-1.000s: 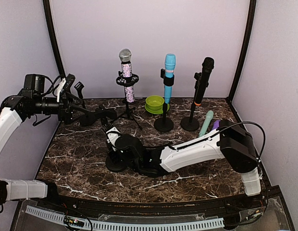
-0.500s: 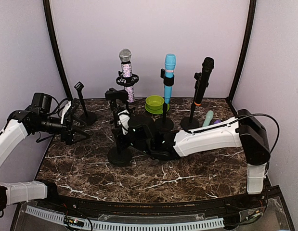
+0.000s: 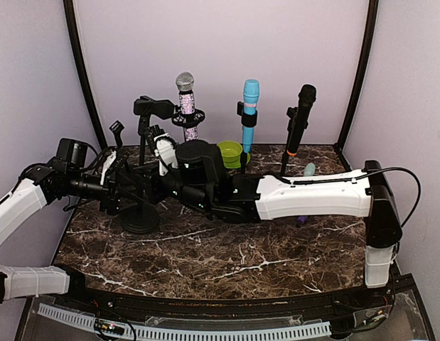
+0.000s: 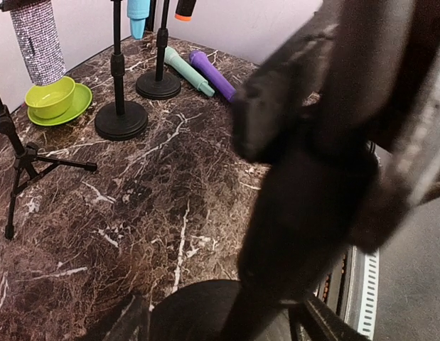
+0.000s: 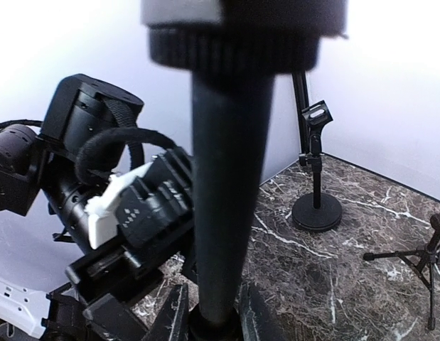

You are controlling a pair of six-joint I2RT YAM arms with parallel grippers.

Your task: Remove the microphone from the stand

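Top view: a short black microphone lies crosswise in the clip atop a round-footed stand at the worktop's left side.

Left wrist: the left gripper's fingers stand apart, astride the stand's pole.

Right wrist: the right gripper's fingers are drawn narrow, pinching the stand's pole.

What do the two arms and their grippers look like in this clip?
Both arms have white shell links with black joints: left arm, right arm. A black cable loops over the right arm's elbow. The left gripper and right gripper are black with white finger mounts.
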